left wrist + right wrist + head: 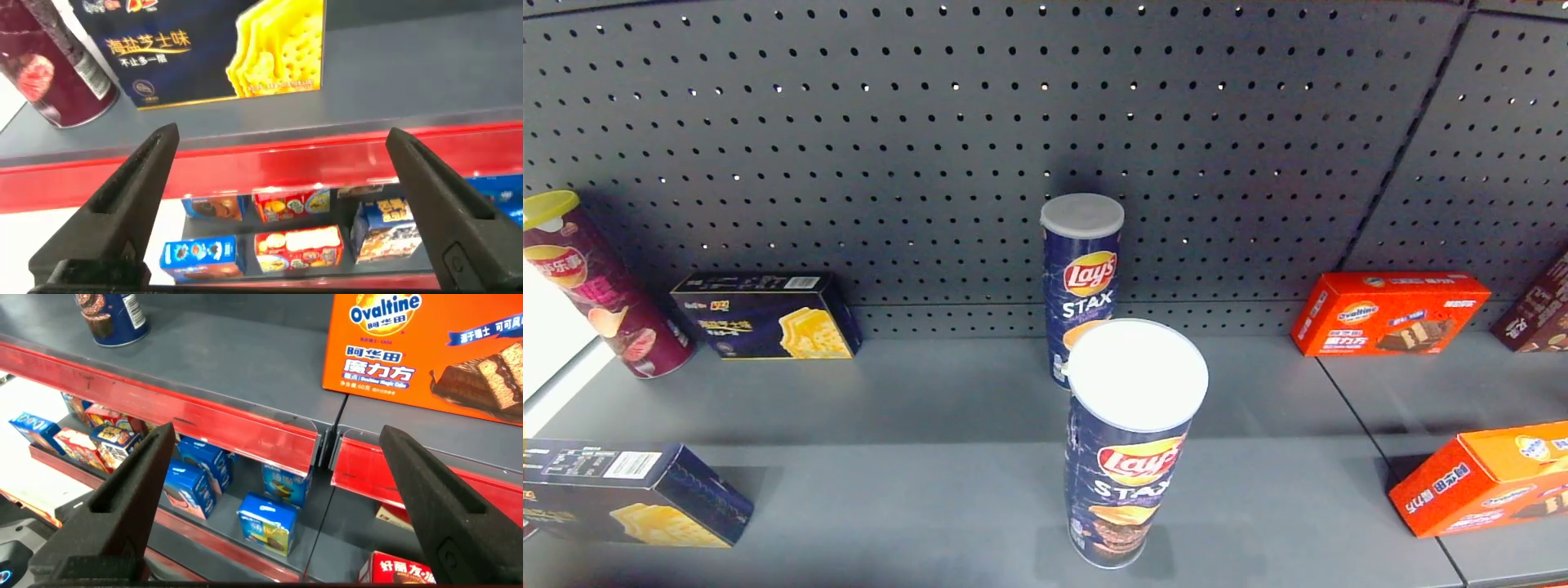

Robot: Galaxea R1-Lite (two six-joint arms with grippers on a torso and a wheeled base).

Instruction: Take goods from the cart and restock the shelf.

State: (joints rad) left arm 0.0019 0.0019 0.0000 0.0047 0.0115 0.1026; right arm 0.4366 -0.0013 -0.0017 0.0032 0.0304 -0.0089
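Observation:
Two dark blue chip cans stand on the grey shelf [915, 465], the front can [1131, 457] near its edge and the rear can [1082, 286] by the pegboard. My left gripper [282, 220] is open and holds nothing; it hangs just in front of the red shelf edge [286, 163], below a dark blue cracker box [212, 49] and a maroon can [57, 73]. My right gripper [278, 506] is open and holds nothing too, in front of the shelf edge [245, 429], below an orange box [433, 351] and the blue can's base [114, 314].
On the shelf stand a maroon can [596, 294], two dark blue cracker boxes [768, 314] [629, 494], two orange boxes [1388, 314] [1486, 478] and a brown box [1539, 314]. Bare shelf lies either side of the cans. Lower shelves carry small blue boxes [265, 523].

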